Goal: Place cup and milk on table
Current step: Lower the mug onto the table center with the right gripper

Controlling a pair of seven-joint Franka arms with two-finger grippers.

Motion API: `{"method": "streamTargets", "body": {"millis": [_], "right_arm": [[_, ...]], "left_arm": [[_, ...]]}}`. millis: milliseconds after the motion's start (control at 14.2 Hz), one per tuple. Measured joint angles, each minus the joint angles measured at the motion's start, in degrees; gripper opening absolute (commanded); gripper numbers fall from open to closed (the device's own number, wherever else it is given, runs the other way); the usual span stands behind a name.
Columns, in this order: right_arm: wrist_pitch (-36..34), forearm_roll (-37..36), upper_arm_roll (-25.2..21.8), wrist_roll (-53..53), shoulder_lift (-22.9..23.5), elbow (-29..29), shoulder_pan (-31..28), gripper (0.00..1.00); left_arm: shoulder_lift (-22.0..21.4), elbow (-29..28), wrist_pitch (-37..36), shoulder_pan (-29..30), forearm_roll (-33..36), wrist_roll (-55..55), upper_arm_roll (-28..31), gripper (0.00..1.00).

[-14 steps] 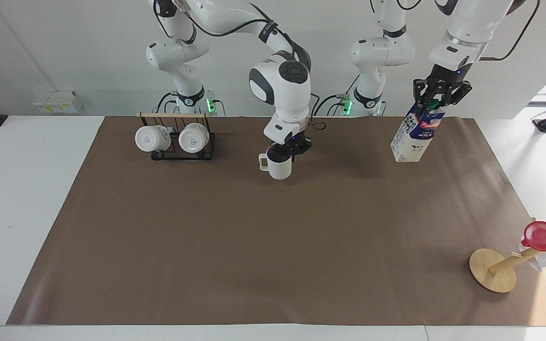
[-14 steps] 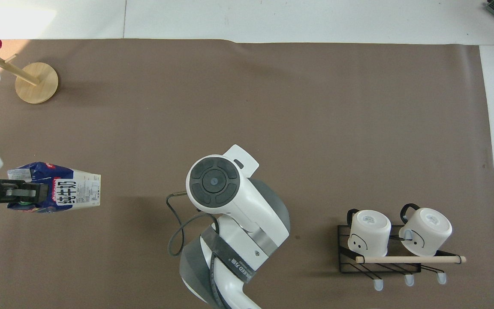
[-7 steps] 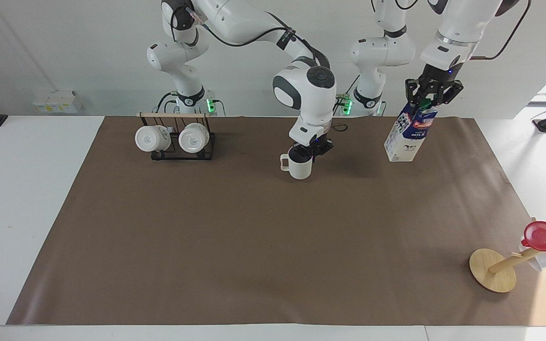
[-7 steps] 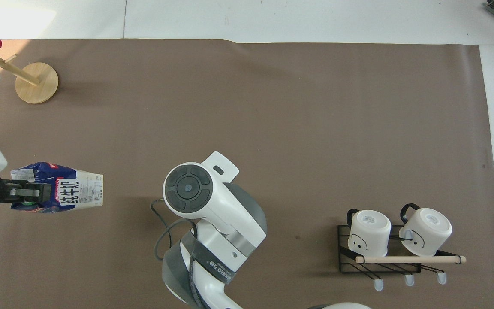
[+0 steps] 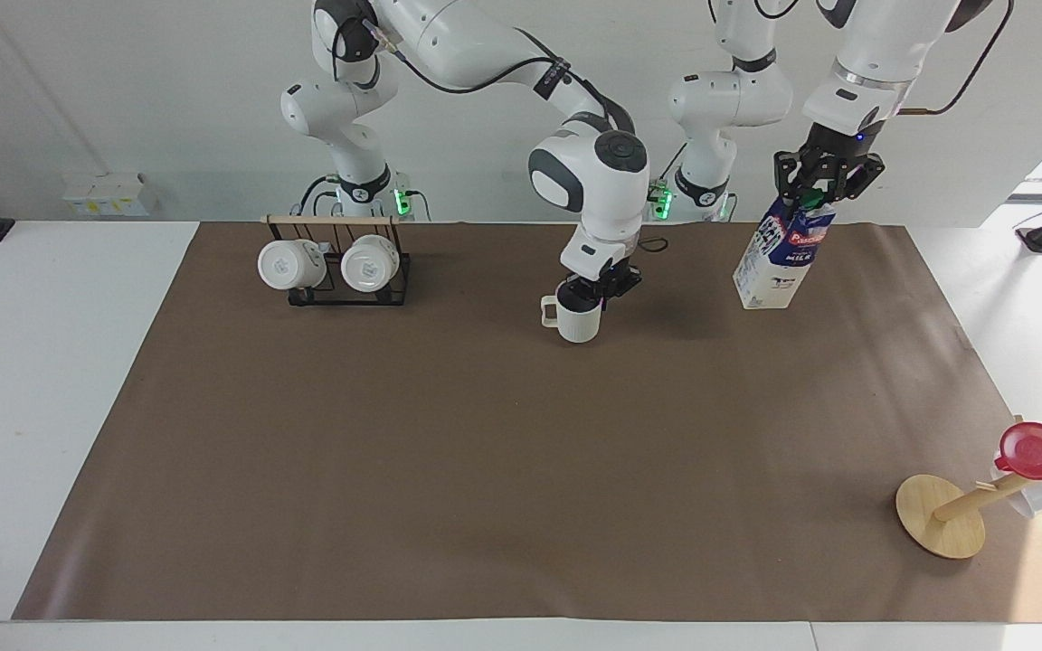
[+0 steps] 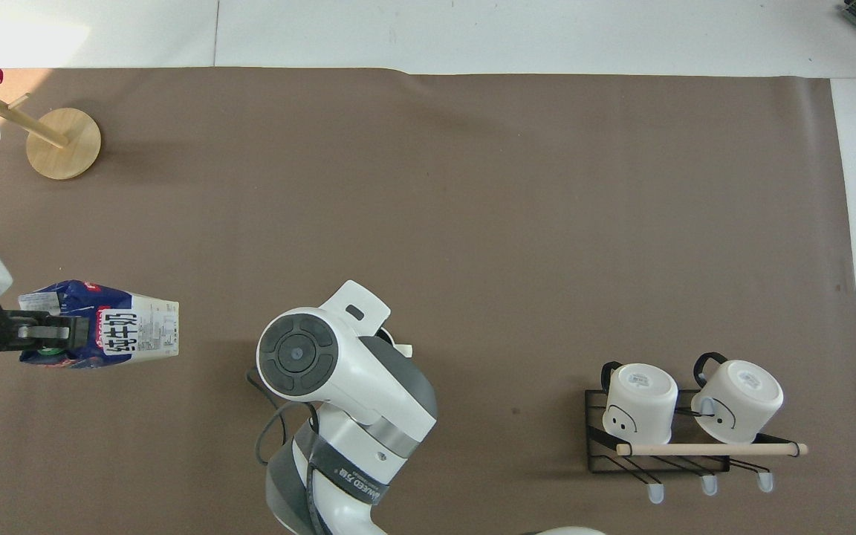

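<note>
— At the upper middle of the facing view, what is held by the right claw (image 5: 595,294)?

— The cup (image 5: 578,318) is gripped at its rim, the claw directly above it. Its base is judged to be on or just off the worktop (image 5: 485,470), the handle turned toward the right arm's end.

— And the left claw (image 5: 824,185), at the upper right of that frame?

— It is closed on the top of the milk (image 5: 781,258), by the green cap. The carton hangs upright, its long axis running from the claw straight down toward the worktop; its lower edge is clear of the brown sheet.

— So what is the coming move turned on?

— Each thing lies straight below its own claw, so a short descent and release is judged enough. The carton need not be righted first.

— Anything close by?

— The mug rack (image 5: 336,267) and the wooden stand (image 5: 940,515) are well apart from both.
</note>
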Motion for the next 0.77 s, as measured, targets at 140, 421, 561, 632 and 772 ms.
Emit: {"method": "streamTargets", "body": {"millis": [140,421,561,632,772], "right_arm": [[1.6,-0.1,0.0,0.7,0.2,-0.5,0.0,0.47],[2.4,-0.2,0.0,1.3,0.4,-0.9,0.0,0.82],[2.8,-0.2,-0.2,2.3,0.1,-0.1,0.0,0.94],[2.9,-0.2,-0.4,2.5,-0.6,0.3,-0.2,1.0],[2.8,-0.2,-1.0,3.1,-3.1,0.6,-1.3,1.0]], "left_arm": [[0.0,0.0,0.0,0.0,0.0,-0.1,0.0,0.41],[0.0,0.0,0.0,-0.6,-0.1,-2.4,-0.3,0.41],[0.0,0.0,0.0,-1.6,-0.1,-4.4,-0.3,0.41],[0.0,0.0,0.0,-2.1,-0.1,-5.5,-0.4,0.41],[0.0,0.0,0.0,-3.3,-0.4,-7.7,-0.5,0.41]]}}
